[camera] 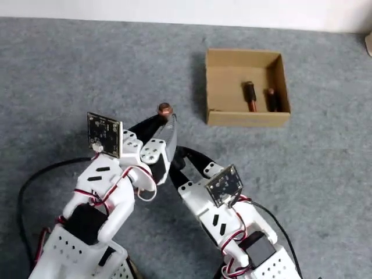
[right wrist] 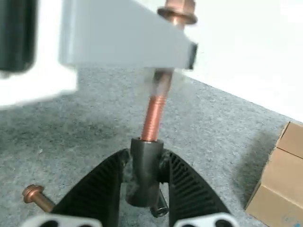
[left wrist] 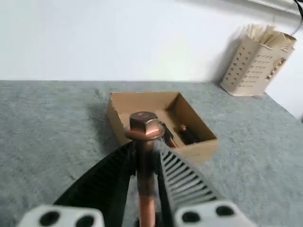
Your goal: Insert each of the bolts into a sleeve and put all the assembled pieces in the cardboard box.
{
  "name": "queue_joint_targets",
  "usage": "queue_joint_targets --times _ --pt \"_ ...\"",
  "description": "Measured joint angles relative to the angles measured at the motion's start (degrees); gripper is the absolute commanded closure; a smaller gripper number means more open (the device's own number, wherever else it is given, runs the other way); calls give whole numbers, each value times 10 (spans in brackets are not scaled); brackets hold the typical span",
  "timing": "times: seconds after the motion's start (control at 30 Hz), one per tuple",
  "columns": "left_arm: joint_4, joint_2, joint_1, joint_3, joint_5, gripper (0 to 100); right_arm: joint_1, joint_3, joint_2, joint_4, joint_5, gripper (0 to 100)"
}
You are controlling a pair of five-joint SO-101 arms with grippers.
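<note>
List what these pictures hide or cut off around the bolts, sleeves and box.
High view: the left gripper covers the held bolt below its head, and the sleeve.
Left wrist view: the bottom edge cuts off the bolt's lower end; its head hides part of the cardboard box interior.
Right wrist view: the sleeve hides how deep the bolt sits; the right edge cuts the box.

Shiny copper bolt point(left wrist: 143, 126): stands straight up, six-sided head on top, pinched in the left gripper point(left wrist: 144, 149). Pokes its bottom tip into the top of a dark sleeve point(right wrist: 146, 172), a short tube held upright in the right gripper point(right wrist: 145, 158). Second copper bolt point(right wrist: 37, 197): lies flat on the grey carpet point(right wrist: 71, 137). Brown cardboard box point(camera: 218, 87): sits open near the held bolt, with two put-together pieces point(camera: 250, 96) lying side by side inside.
</note>
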Motion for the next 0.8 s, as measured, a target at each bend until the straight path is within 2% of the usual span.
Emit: queue_joint_targets --times 0.17,0.43,0.7,0.8 --pt "0 0 3 1 2 995 2 0 0 -4 0 993" --pt "0 0 9 24 91 995 17 0 0 -4 0 993" --pt "-10 -2 32 80 95 995 66 2 0 -14 -33 993" --pt "-12 -8 60 88 91 992 76 2 0 -24 -40 993"
